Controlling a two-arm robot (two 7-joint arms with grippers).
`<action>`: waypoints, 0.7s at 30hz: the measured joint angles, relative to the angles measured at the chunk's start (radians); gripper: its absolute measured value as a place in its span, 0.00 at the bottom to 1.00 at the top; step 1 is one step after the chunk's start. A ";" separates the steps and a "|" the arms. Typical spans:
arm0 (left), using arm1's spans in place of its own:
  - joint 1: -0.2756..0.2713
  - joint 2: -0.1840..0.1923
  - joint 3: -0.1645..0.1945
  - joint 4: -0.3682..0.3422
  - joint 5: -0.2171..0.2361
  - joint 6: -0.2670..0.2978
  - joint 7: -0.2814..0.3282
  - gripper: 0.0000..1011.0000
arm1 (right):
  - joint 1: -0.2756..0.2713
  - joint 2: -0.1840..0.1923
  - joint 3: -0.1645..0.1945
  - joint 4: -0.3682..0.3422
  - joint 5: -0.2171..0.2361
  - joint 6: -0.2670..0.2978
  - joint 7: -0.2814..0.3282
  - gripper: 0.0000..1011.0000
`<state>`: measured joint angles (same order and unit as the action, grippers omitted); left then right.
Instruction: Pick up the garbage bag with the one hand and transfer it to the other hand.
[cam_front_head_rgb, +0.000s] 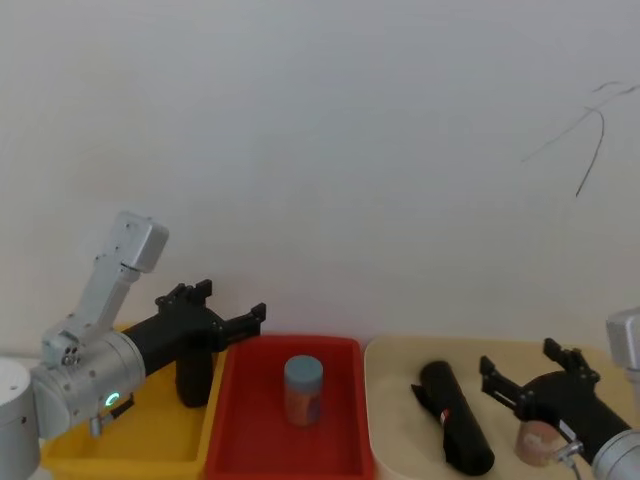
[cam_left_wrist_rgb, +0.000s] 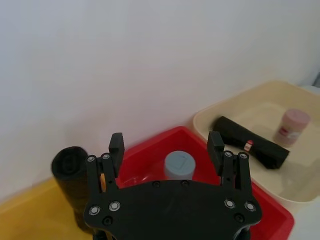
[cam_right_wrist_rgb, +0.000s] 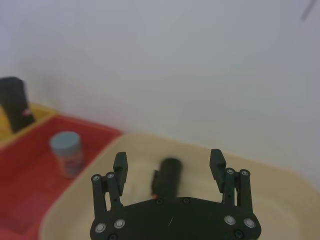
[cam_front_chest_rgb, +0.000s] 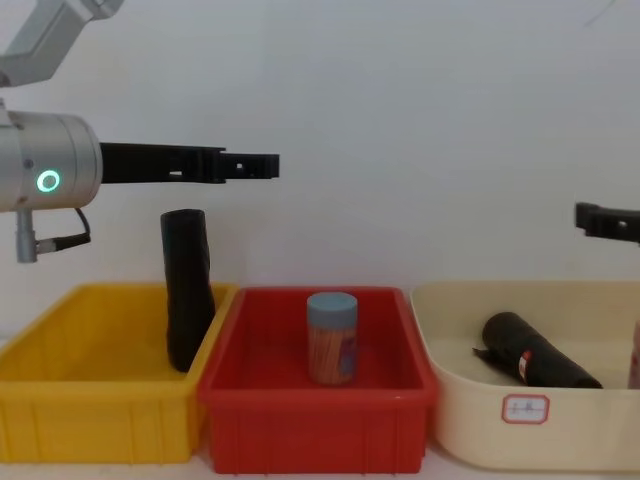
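White wall fills the background behind three bins set in a row: yellow bin (cam_front_chest_rgb: 100, 400) at left, red bin (cam_front_chest_rgb: 315, 420) in the middle, cream bin (cam_front_chest_rgb: 520, 420) at right.

Garbage bag (cam_front_chest_rgb: 535, 358), the black roll with a red-and-white label band, lies on its side on the floor of the cream bin, angled from far-left to near-right. A pink-capped container (cam_left_wrist_rgb: 291, 125) stands just beside it, toward the right side of the same bin.

Plain black roll (cam_front_chest_rgb: 187, 290) stands nearly upright in the yellow bin, leaning against the wall next to the red bin. A blue-capped jar (cam_front_chest_rgb: 331, 337) stands upright in the middle of the red bin.

Left end effector (cam_front_chest_rgb: 262, 166), green ring on its wrist, hangs above the yellow and red bins, fingers spread, empty.

Right end effector (cam_right_wrist_rgb: 169, 164) hovers above the cream bin near the roll, fingers spread, not touching it, empty.
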<state>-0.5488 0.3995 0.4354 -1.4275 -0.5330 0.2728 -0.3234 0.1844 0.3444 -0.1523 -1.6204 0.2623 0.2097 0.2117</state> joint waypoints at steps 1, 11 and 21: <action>-0.001 0.000 0.001 0.000 -0.001 0.000 -0.005 0.99 | -0.007 -0.001 -0.004 -0.011 0.004 -0.010 0.008 0.99; -0.006 0.002 0.010 -0.004 -0.009 0.005 -0.044 0.99 | -0.038 -0.006 -0.022 -0.059 0.022 -0.050 0.043 0.99; -0.009 0.003 0.013 -0.005 -0.013 0.006 -0.060 0.99 | -0.052 -0.008 -0.030 -0.081 0.030 -0.068 0.059 0.99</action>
<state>-0.5576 0.4024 0.4485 -1.4327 -0.5457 0.2790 -0.3832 0.1327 0.3363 -0.1826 -1.7010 0.2922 0.1418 0.2703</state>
